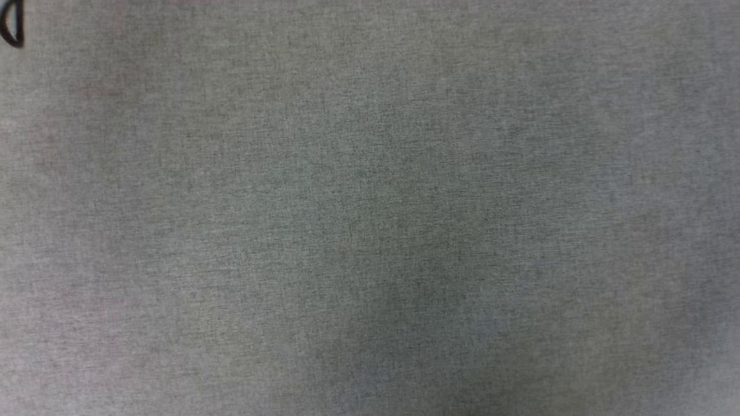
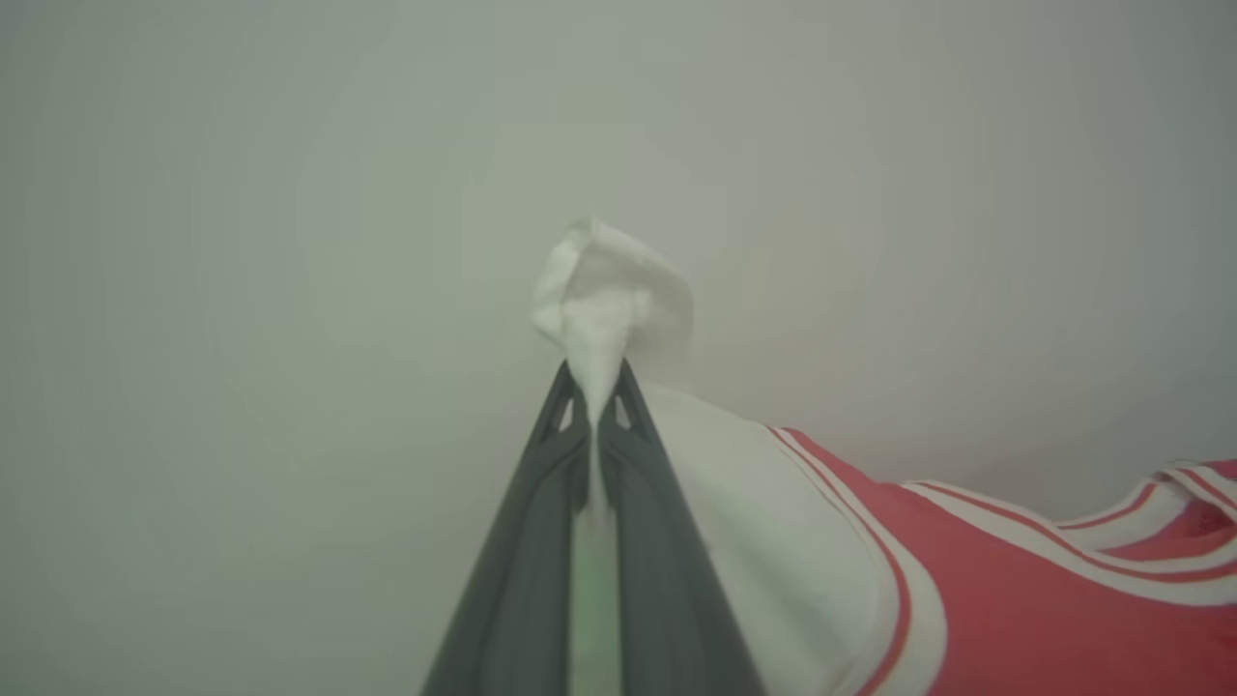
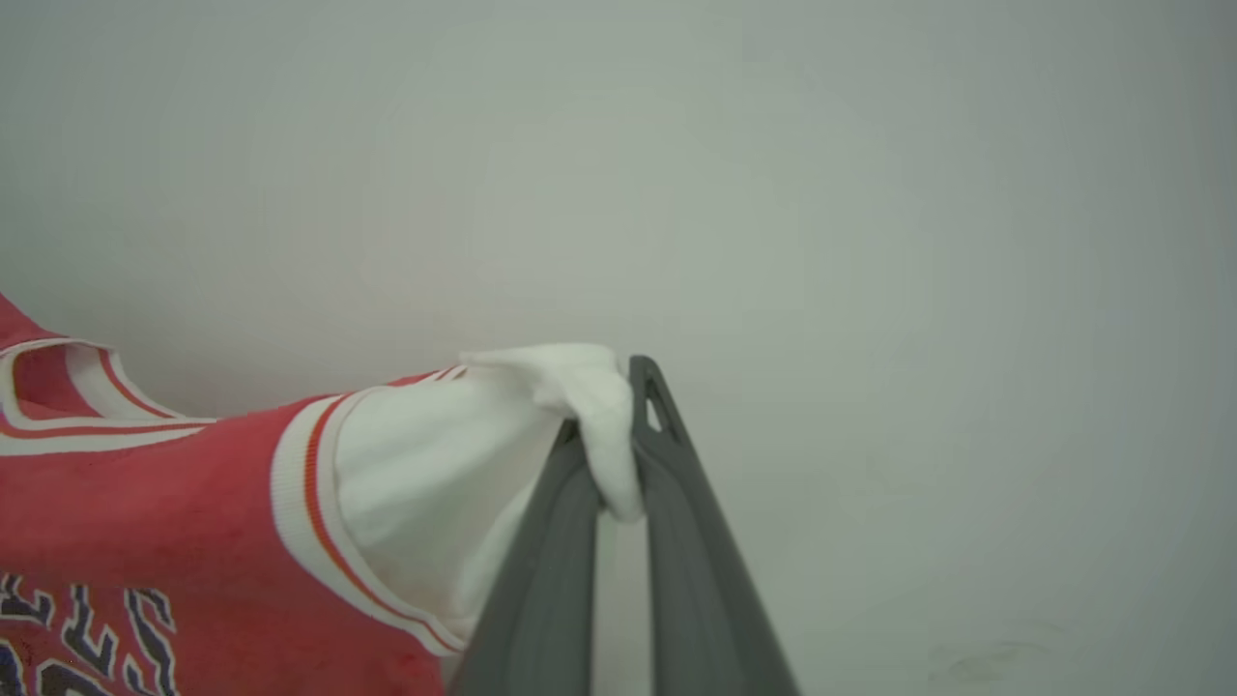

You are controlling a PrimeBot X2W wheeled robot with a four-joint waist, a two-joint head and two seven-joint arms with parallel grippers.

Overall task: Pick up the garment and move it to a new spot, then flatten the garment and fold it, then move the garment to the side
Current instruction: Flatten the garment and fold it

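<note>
My L gripper [image 2: 597, 387] is clamped on a bunched white sleeve tip [image 2: 611, 290]. In the L wrist view the garment [image 2: 1015, 599] runs off toward 4 o'clock, red body w/ striped trim. My R gripper [image 3: 611, 401] is pinching the other white sleeve [image 3: 435, 464], w/ red body + black lettering at 8 o'clock. Head cam: grey fabric surface [image 1: 370, 208], dark mark [image 1: 11, 26] at 10 o'clock.

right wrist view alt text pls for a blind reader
The right gripper is shut on the bunched white sleeve of a red jersey that stretches off to the view's left. Striped collar trim and black, white-outlined letters show near the left edge, against a plain pale grey background.
</note>
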